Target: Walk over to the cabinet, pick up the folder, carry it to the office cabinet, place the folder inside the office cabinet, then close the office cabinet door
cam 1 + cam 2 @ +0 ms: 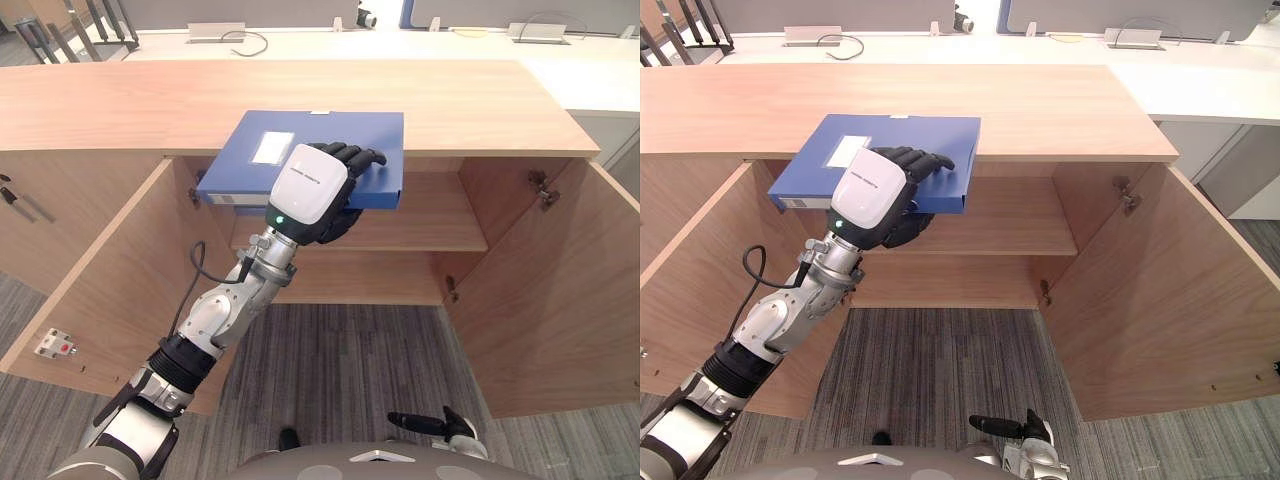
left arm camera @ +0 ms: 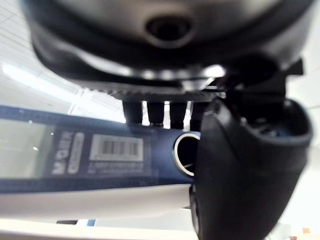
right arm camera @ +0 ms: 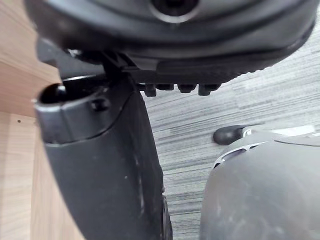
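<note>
Left eye view: the left hand (image 1: pixel 312 190) reaches up in front of the open cabinet (image 1: pixel 480 100)
Left hand: clamped on the folder (image 1: pixel 330 140), dark fingers (image 1: pixel 352 155) curled over its top cover, thumb tucked beneath its near edge
Folder: blue, lying flat, in the left hand's grip; its far part is held above the cabinet's wooden top beyond the hand, its near part juts out past the front edge above the opening
Label (image 1: pixel 272 147): pale rectangle on the cover, just to the left of the hand's white back
Left wrist view: folder spine (image 2: pixel 100 155) runs across past the fingers, with a barcode sticker (image 2: pixel 116 148) and a metal-rimmed finger hole (image 2: pixel 183 155) right beside the thumb
Shelf (image 1: pixel 430 215): inside the cabinet, below and beyond the left hand, bare wood
Doors: both swung wide, the left door (image 1: pixel 110 290) beside the left forearm, the right door (image 1: pixel 550 290) well off to the hand's right
Right hand (image 1: pixel 430 424): low and well apart from the folder, over the grey carpet (image 1: pixel 340 360), its dark fingers lying straight and holding nothing
</note>
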